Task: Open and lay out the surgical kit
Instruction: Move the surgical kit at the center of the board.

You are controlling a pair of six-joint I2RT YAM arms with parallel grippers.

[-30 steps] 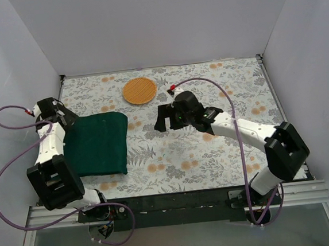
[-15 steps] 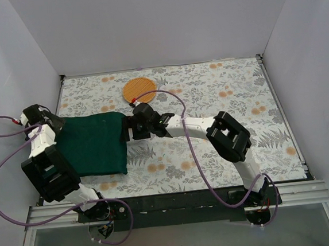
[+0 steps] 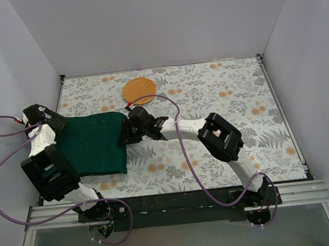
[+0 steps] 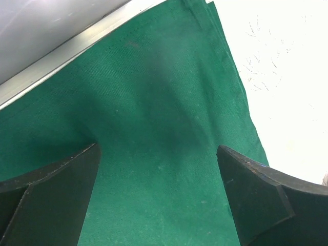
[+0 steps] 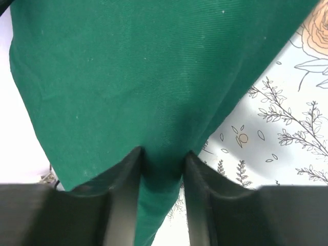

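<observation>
The surgical kit shows as a folded dark green cloth wrap (image 3: 91, 144) lying at the left of the floral table. My right gripper (image 3: 124, 135) reaches across to the wrap's right edge. In the right wrist view its fingers (image 5: 123, 189) stand close together with a bunched fold of the green cloth (image 5: 128, 66) pinched between them at the gripper (image 5: 163, 159). My left gripper (image 3: 55, 124) hovers over the wrap's far left corner. Its jaws are wide open above the flat cloth (image 4: 154, 92), with nothing between them at the gripper (image 4: 159, 174).
A round woven orange basket (image 3: 138, 90) lies on the floral table cover (image 3: 220, 95) behind the wrap. White walls close in the table on three sides. A metal rail (image 4: 77, 43) runs just beyond the wrap's left edge.
My right arm swung left from the table's middle to the wrap's right edge, and its jaws closed in on the cloth fold. The left gripper shifted slightly left and stayed open.
</observation>
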